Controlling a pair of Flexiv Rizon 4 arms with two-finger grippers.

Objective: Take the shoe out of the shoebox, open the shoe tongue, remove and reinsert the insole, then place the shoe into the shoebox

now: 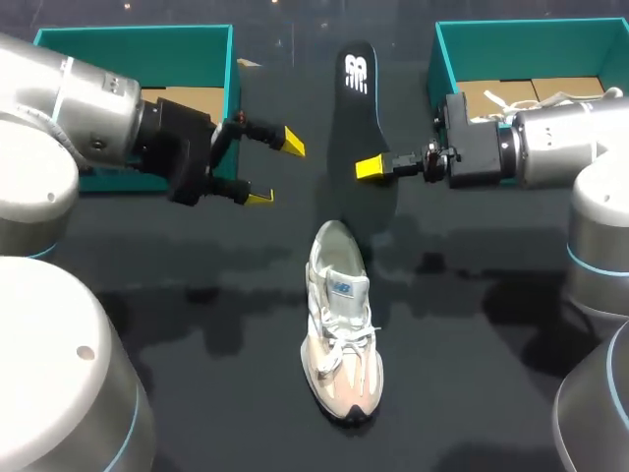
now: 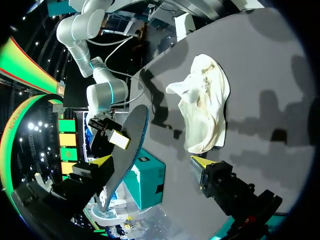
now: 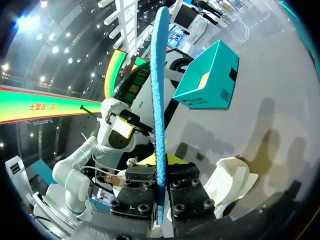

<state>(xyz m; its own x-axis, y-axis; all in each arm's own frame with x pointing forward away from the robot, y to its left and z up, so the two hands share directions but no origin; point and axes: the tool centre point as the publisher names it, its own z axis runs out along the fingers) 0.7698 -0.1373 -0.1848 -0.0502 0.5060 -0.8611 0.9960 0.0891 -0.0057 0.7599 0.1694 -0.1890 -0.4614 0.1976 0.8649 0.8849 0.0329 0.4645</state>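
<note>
Right gripper (image 1: 372,168): closed on the insole (image 1: 356,93). Both fingers pinch its near end from opposite sides. In the right wrist view the insole's blue edge runs straight out ahead from between the fingers. In the head view its black face shows, logo toward the 12 o'clock end. It is out of the shoe and sits between the two boxes. Can't tell whether its far end touches the table (image 1: 472,344).

Left gripper (image 1: 275,169): fingers spread wide, holding nothing. It sits at 9 o'clock of the insole with its tips pointing toward 3 o'clock. It is near the insole but not touching it.

Shoe (image 1: 339,324): mid-table, upright on its sole, at 6 o'clock of the insole. Toe points to 6 o'clock, heel to 12. The tongue stands up and the laces lie loose over the front. It is apart from the insole, and neither gripper touches it.

Left shoebox (image 1: 138,37): teal and open, at about 10 o'clock of the table, partly hidden by the left arm. Brown card shows inside.

Right shoebox (image 1: 531,29): teal and open, at about 2 o'clock, behind the right arm. Brown card and white laces (image 1: 499,99) show inside, and the arm hides what is below them.
</note>
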